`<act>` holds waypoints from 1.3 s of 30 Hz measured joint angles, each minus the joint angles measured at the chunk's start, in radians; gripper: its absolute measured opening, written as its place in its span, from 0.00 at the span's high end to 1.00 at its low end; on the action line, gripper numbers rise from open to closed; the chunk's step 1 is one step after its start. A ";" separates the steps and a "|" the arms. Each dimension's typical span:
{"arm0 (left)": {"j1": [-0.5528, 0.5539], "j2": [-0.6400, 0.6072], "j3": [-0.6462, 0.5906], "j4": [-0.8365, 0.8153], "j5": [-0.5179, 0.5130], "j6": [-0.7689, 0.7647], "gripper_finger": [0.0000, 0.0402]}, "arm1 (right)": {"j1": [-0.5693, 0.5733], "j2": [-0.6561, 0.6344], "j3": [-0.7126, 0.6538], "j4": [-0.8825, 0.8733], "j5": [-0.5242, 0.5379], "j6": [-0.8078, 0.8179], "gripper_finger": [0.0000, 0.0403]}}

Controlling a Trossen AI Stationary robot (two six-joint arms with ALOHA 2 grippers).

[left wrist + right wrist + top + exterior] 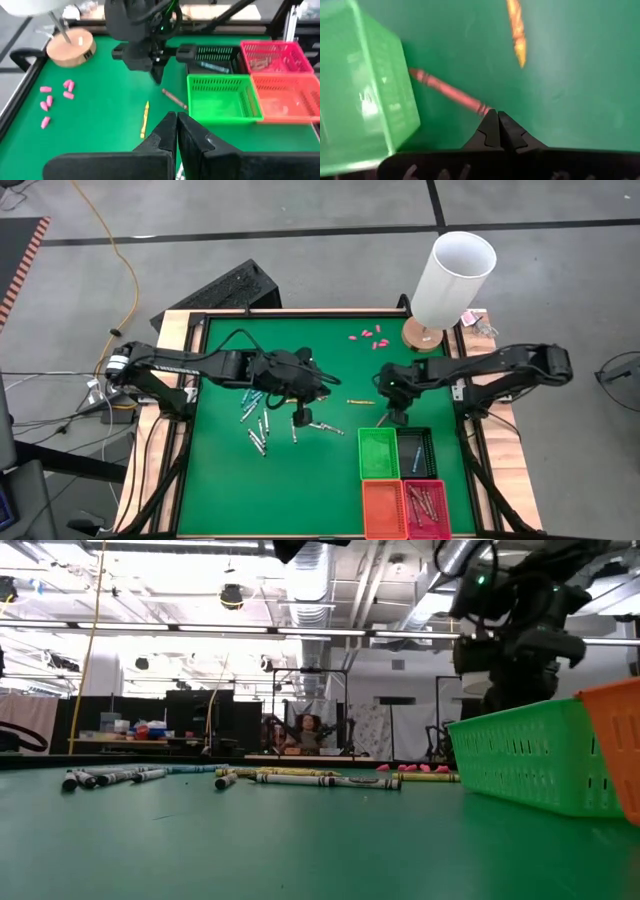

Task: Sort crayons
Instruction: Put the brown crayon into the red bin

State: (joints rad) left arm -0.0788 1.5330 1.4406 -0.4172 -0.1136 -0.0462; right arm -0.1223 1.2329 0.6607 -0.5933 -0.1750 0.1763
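A grey concrete floor (300,220) crossed by dark tape lines surrounds the surface. Beyond its far edge, ceiling ducts (310,585) and bright strip lights (200,632) hang above dark equipment racks.

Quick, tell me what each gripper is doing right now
Left gripper: closed, holding nothing.
Right gripper: closed at the tip of the red crayon; a grip cannot be told.

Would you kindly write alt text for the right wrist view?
The right gripper, fingers shut, hovers at the end of a brownish-red crayon lying on the green table beside a green basket. A yellow-orange crayon lies farther off.
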 joint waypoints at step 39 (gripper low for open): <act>0.000 0.002 0.000 -0.023 0.001 0.000 1.00 | -0.071 0.228 0.134 0.288 0.031 -0.131 1.00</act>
State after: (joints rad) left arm -0.0792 1.5345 1.4404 -0.4399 -0.1123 -0.0460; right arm -0.1932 1.4611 0.7952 -0.3049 -0.1444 0.0455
